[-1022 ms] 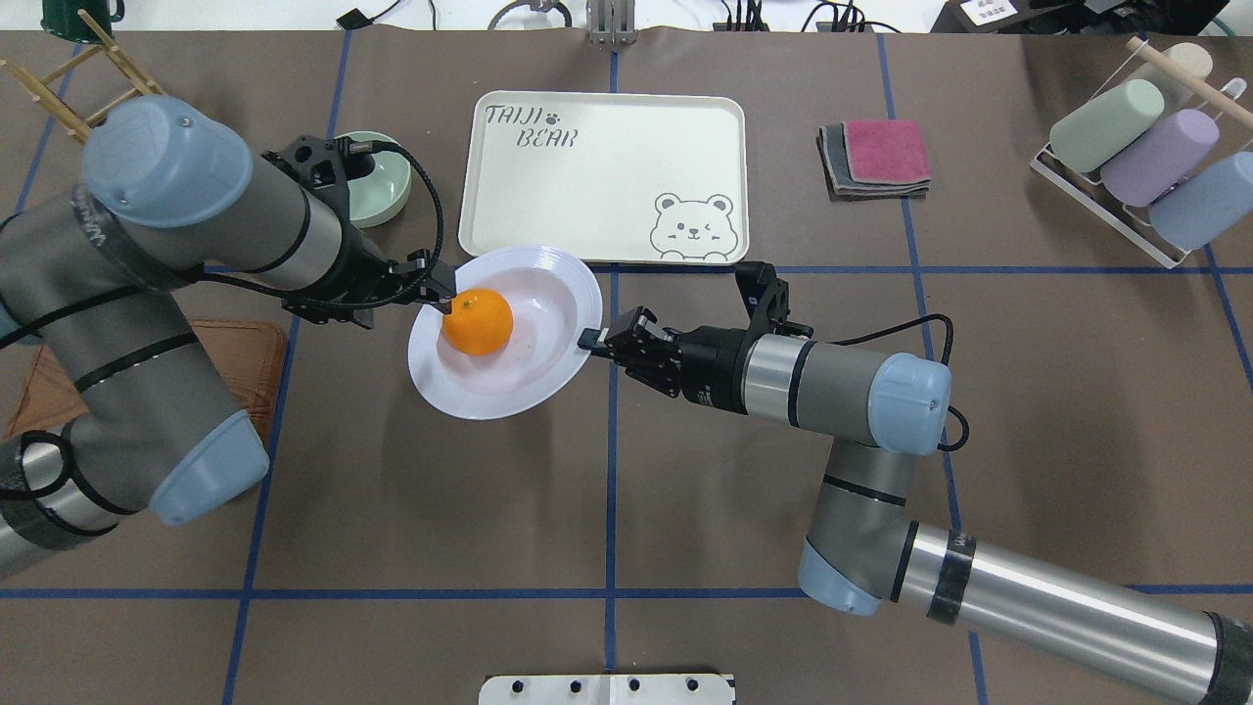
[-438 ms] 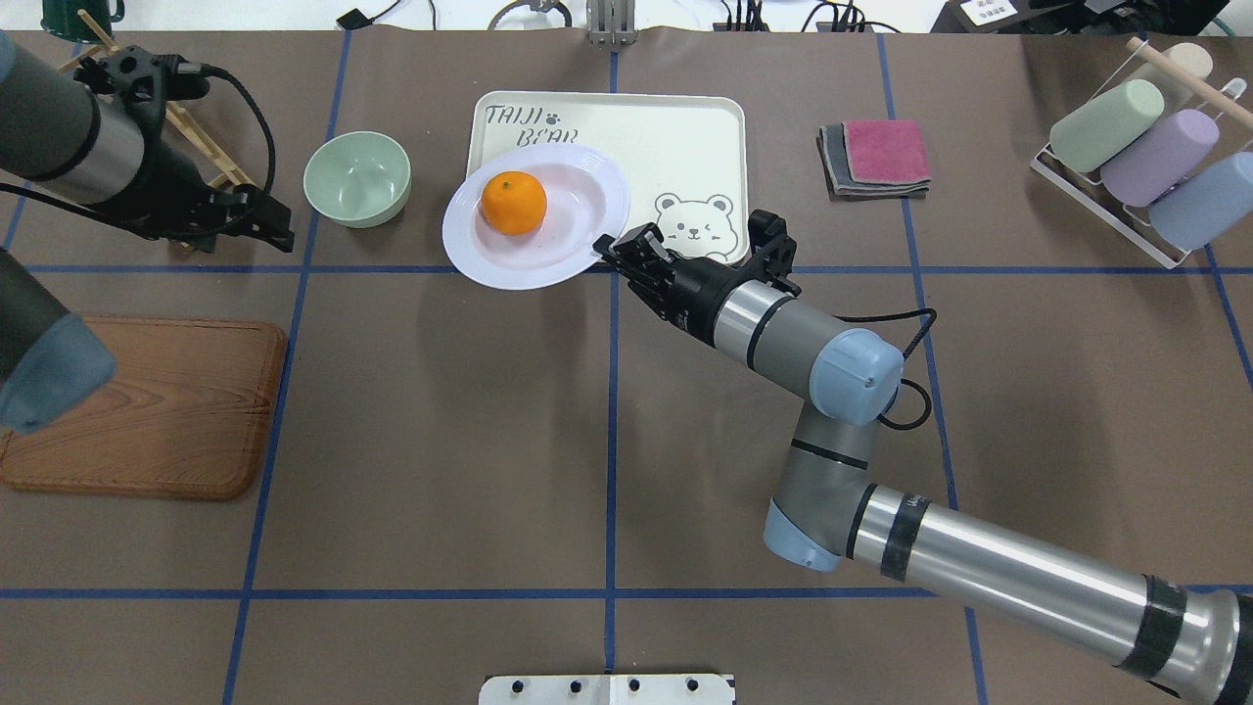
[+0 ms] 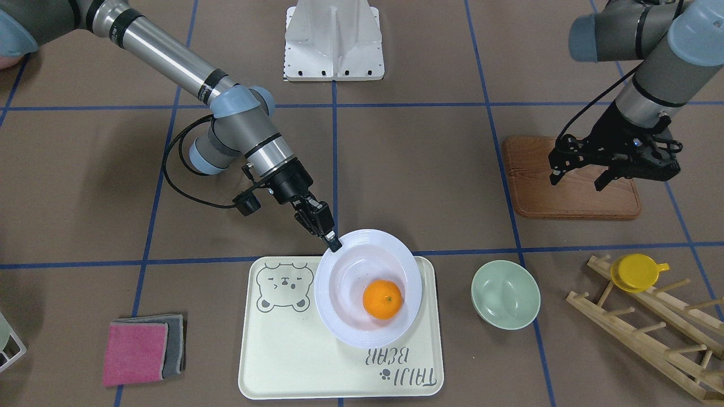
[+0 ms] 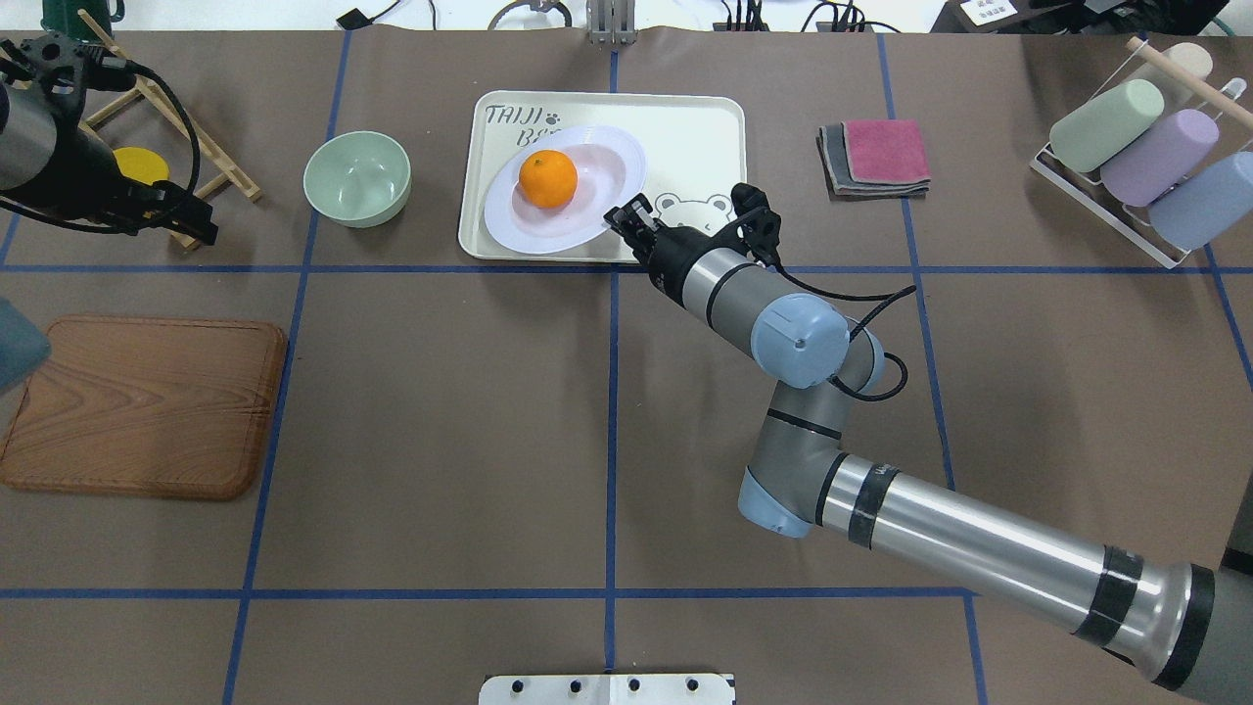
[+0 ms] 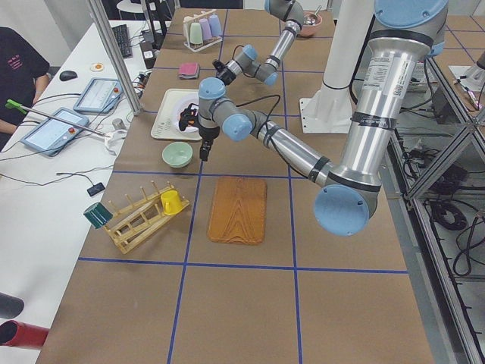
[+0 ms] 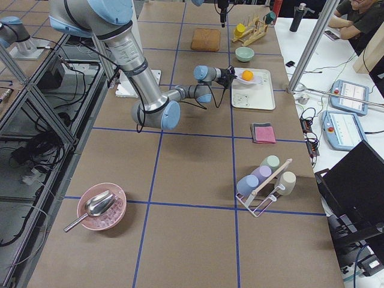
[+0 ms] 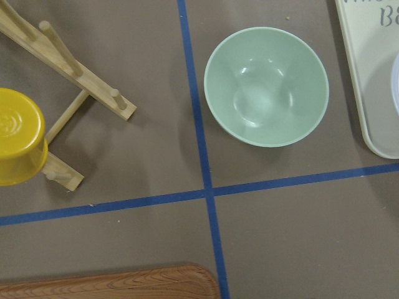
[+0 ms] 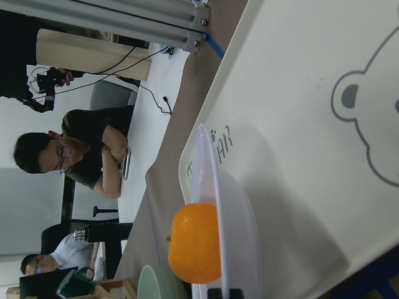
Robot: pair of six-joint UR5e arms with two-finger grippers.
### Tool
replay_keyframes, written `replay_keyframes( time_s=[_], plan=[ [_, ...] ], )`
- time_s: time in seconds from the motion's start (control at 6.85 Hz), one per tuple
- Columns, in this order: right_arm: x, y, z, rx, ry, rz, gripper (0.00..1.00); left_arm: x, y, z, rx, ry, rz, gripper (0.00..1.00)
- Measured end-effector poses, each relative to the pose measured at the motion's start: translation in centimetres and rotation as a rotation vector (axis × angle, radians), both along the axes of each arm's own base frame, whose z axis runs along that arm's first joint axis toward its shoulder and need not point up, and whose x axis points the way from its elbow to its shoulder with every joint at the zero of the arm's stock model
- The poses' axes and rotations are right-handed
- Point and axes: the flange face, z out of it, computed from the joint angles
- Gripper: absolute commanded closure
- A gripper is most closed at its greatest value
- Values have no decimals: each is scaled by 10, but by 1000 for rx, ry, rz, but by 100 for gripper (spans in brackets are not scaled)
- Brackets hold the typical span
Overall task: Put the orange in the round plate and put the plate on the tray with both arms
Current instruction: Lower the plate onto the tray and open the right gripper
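The orange (image 4: 548, 178) lies in the white round plate (image 4: 597, 201), toward its left side. The plate hangs over the left half of the cream tray (image 4: 695, 127), tilted and seemingly a little above it. My right gripper (image 4: 619, 215) is shut on the plate's near right rim. From the front-facing view, the right gripper (image 3: 334, 244) pinches the rim of the plate (image 3: 350, 282) with the orange (image 3: 383, 299) inside, over the tray (image 3: 283, 356). My left gripper (image 3: 577, 180) is open and holds nothing. It hovers far off at the table's left, above the wooden board.
A mint-green bowl (image 4: 356, 178) stands left of the tray. A wooden board (image 4: 142, 406) lies front left. A wooden rack with a yellow cup (image 4: 137, 164) is at the far left. Folded cloths (image 4: 876, 157) and a cup rack (image 4: 1140, 157) lie to the right.
The left gripper drew back to the far left. The right gripper carried the plate with the orange away from the robot, over the tray.
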Motion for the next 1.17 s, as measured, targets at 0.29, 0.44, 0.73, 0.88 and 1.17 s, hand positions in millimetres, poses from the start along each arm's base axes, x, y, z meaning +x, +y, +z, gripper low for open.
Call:
replay_keyframes(
  time_s=[0.29,0.44,0.73,0.88,1.17],
  plan=[
    [0,-12,4,-35,62,22,1,-5,0,5,5,-9,1,12],
    [3,-18,1,-43,75,28,0,-6,1,7,4,-10,1,12],
    [22,-34,-15,-46,144,-25,0,-9,2,10,1,-13,-3,12],
    [45,-40,-24,-27,238,-113,0,-11,1,11,0,-13,-5,13],
    [105,-31,-32,54,570,-356,0,-16,2,15,0,-15,-6,13]
  ],
)
